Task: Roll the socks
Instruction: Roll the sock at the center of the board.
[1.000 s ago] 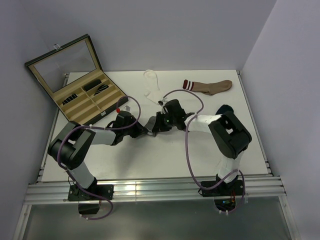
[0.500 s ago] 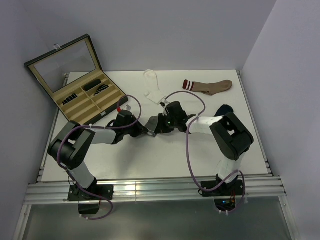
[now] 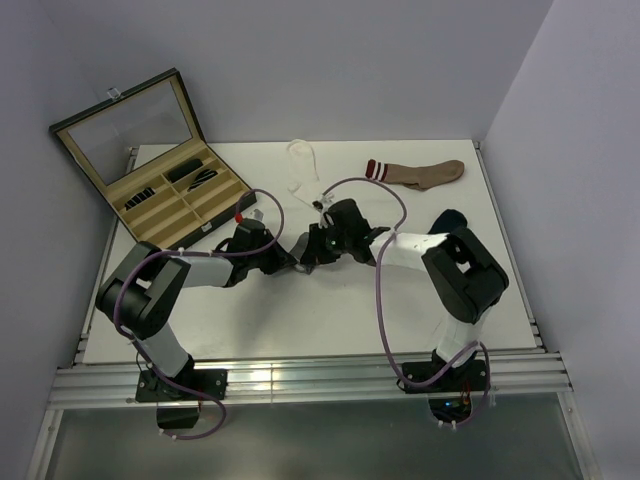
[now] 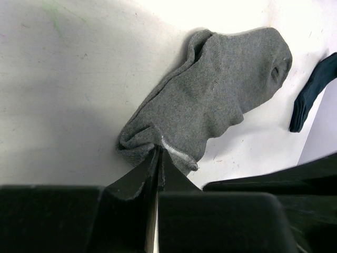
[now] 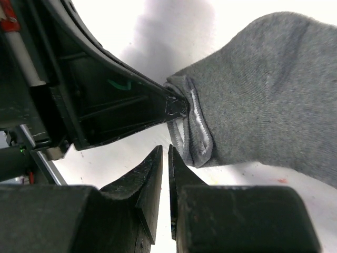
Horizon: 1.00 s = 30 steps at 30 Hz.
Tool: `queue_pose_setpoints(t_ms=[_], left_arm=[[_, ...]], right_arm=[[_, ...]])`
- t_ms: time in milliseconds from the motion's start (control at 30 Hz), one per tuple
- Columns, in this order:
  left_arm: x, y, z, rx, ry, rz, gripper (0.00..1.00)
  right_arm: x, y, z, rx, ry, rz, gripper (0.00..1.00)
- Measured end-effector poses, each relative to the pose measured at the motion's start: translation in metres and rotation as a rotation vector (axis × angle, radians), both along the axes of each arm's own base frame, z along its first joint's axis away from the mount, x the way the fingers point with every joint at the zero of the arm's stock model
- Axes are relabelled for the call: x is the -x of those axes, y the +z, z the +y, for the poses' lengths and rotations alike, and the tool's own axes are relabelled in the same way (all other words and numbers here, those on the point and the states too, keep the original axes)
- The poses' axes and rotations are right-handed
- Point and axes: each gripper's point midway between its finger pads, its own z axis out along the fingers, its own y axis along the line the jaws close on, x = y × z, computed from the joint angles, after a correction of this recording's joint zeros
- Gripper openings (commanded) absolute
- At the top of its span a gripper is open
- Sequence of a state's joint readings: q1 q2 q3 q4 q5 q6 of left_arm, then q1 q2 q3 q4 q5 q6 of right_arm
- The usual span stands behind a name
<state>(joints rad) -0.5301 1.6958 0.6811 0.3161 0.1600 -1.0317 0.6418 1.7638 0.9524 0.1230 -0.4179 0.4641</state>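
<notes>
1. Jaws: left gripper is clamped on the cuff edge of the grey sock. Right gripper is nearly closed on nothing, tips just beside the same cuff.
2. Grey sock lies unrolled mid-table, between both arms.
3. Judgement: roll not begun. Right should open and take the cuff's free corner, then both turn it toward the toe, low and tight.
4. Risk: a one-corner pinch likely skews the roll or drags the sock.
5. Farther: navy sock, white sock and brown striped sock, all well apart.
</notes>
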Motion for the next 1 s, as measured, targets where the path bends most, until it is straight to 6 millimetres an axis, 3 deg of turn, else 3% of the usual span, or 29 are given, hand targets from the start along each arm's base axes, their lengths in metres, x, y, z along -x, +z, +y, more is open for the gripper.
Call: queue_pose_setpoints(t_ms=[333,767,1000], left_arm=[[0.000,0.000,0.000,-0.003,-0.002,0.000,0.07],[0.000,0.000,0.000,-0.014,-0.015,-0.008,0.07],[-0.001,0.001,-0.001,-0.022,-0.018,0.000,0.07]], right_arm=[[0.010,-0.030,-0.001,0.024,0.012,0.079,0.16],[-0.004,-0.033,-0.022,0.137,-0.053,0.000,0.17],[0.000,-0.031,-0.025,0.205,-0.028,-0.060,0.21]])
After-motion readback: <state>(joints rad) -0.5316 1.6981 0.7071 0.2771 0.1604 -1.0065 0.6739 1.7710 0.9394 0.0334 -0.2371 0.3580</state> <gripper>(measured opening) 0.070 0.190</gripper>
